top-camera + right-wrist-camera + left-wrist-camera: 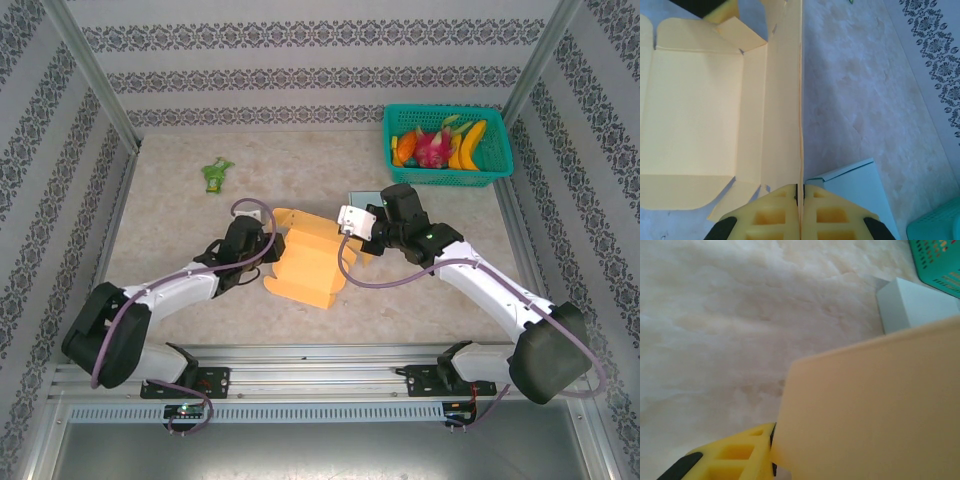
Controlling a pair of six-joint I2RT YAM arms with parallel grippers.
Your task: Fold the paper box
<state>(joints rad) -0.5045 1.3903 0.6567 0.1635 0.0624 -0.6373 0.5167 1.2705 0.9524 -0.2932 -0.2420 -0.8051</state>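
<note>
The paper box [310, 262] is a yellow-orange card blank lying mid-table, its side walls partly raised. My left gripper [264, 243] is at the box's left edge. In the left wrist view a raised flap [875, 410] presses against one yellow finger [735, 455] and hides the other, and the left gripper [774, 437] is part open. My right gripper [366, 254] is at the box's right side. In the right wrist view the right gripper [800, 187] is shut on the thin upright edge of the right wall [801, 100], with the flat base panel [695, 110] to its left.
A light blue card box [860, 185] lies just right of the held wall, also seen as a pale box [912, 305]. A teal basket [450, 178] of toy fruit stands at the back right. A small green item [214, 174] lies at the back left.
</note>
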